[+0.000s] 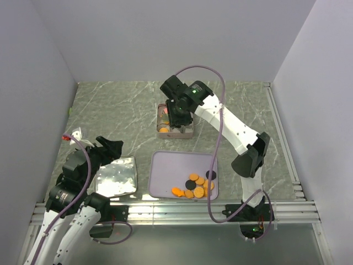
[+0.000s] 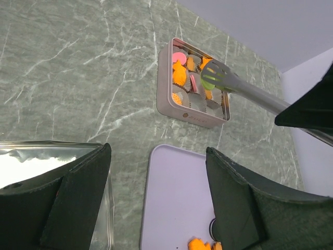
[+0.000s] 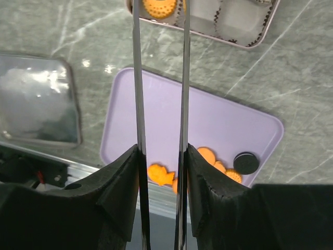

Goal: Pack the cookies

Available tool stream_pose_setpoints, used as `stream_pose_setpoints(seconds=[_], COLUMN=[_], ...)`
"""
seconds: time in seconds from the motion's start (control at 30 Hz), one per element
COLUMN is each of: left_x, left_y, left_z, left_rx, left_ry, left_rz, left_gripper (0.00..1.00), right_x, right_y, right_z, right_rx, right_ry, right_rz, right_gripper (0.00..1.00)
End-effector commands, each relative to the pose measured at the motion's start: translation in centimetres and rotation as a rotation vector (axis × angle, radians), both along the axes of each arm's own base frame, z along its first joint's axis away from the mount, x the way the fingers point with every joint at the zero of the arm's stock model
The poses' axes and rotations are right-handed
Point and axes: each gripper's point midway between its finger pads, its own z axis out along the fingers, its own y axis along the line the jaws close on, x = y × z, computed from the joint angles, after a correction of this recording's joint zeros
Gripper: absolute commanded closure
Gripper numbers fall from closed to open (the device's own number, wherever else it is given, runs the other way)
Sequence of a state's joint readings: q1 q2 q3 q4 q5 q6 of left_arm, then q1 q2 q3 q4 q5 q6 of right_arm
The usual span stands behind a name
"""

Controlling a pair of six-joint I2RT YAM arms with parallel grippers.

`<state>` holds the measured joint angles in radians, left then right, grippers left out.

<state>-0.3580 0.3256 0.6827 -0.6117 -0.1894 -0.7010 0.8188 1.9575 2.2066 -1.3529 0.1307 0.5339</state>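
Right pincer: the right gripper (image 3: 161,156) is clenched on both handles of the metal tongs (image 3: 137,78).
Tong tips: over the square tin (image 2: 165,99), upper middle of the left wrist view, with a green cookie (image 2: 207,83) at them; pinched or merely touched, I cannot tell.
Left pincer: the left gripper (image 2: 156,182) is released, jaws wide with nothing between them, at the overhead view's lower left, by the shiny lid (image 1: 116,176).
Cookies: the loose cookies (image 1: 194,186) crowd the lower right corner of the lavender tray (image 1: 165,168); others sit in the tin's paper cups (image 2: 195,101).

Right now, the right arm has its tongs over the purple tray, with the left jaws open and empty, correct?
Not quite. The tongs reach over the square tin, not the purple tray; the left wrist view shows it. The left gripper does have its jaws open and empty.
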Motion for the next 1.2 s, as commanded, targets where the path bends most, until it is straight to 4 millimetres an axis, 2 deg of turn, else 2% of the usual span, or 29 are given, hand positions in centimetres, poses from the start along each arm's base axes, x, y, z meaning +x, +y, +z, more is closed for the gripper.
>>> stream_pose_setpoints(seconds=[0.0,0.1,0.3,0.93,1.17], left_x=[0.1,0.2,0.3,0.6,0.5], left_y=[0.0,0.2,0.2,0.2,0.3], left_z=[0.9,0.6,0.6,0.3,0.3], left_rx=[-0.014,-0.011,-0.009,-0.001,-0.005], left_ry=[-0.012,0.002,0.002,0.018,0.019], left_rz=[0.009,0.02,0.021,0.029,0.035], left_gripper=[0.2,0.2,0.19,0.17,0.18], right_x=[-0.1,0.6,1.2,1.1,1.3], right_y=[-2.0,-2.8,-3.3,-3.6,-3.4], right_z=[-0.7,-1.7,-3.4,-5.0,-4.8], right_rx=[-0.066,-0.09,-0.129,-0.154,-0.151], right_ry=[0.039,0.053,0.075,0.096,0.09], right_rz=[0.002,-0.017,-0.01,-0.001,0.003], right_gripper=[0.57,0.57,0.57,0.55,0.5])
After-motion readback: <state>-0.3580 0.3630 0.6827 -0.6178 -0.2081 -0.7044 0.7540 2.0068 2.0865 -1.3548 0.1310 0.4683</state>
